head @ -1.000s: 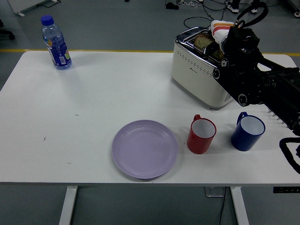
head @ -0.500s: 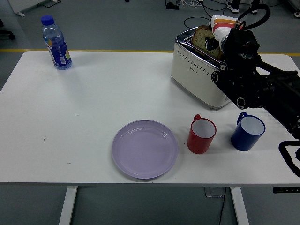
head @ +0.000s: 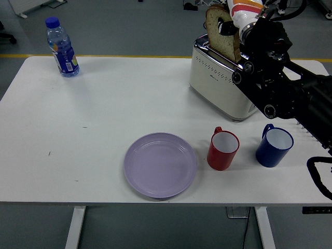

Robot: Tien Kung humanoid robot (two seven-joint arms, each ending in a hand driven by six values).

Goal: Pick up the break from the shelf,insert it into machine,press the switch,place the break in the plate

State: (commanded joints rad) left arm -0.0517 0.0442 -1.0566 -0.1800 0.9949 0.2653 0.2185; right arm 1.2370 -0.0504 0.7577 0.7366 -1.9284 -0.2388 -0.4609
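Note:
A slice of brown bread [head: 220, 34] stands upright above the slots of the cream toaster [head: 220, 83] at the table's back right. My right hand [head: 236, 21], in a white glove with orange stripes, is shut on the bread, a finger showing across its face. The black right arm [head: 282, 85] reaches in from the right edge over the toaster. A lilac plate [head: 160, 164] lies empty near the front edge, centre. My left arm does not show.
A red mug [head: 223, 149] and a blue mug [head: 274, 146] stand right of the plate, in front of the toaster. A water bottle [head: 61, 47] with a blue cap stands at the back left. Cables lie on the floor behind the table.
My right hand has risen, drawing the bread up out of the toaster slot until most of the slice stands clear above it.

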